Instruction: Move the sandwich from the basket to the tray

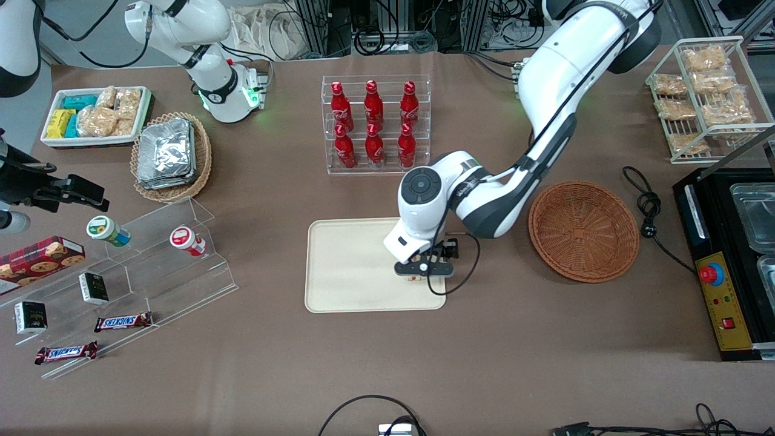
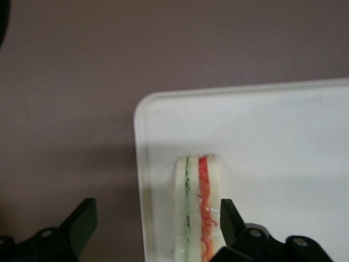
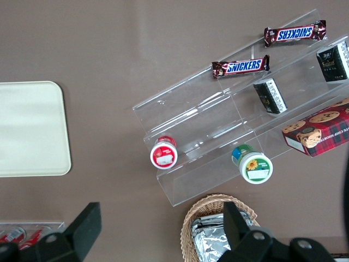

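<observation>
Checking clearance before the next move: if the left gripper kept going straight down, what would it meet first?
Probably the sandwich, between the open gripper fingers, resting on the tray; the tray surface follows. Depth is unclear.

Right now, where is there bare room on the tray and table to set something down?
Most of the tray is bare, toward the parked arm's end. Its corner nearest the basket is crowded: the end effector is open around the sandwich there. The basket holds nothing. Bare table lies between the tray and the front camera.
</observation>
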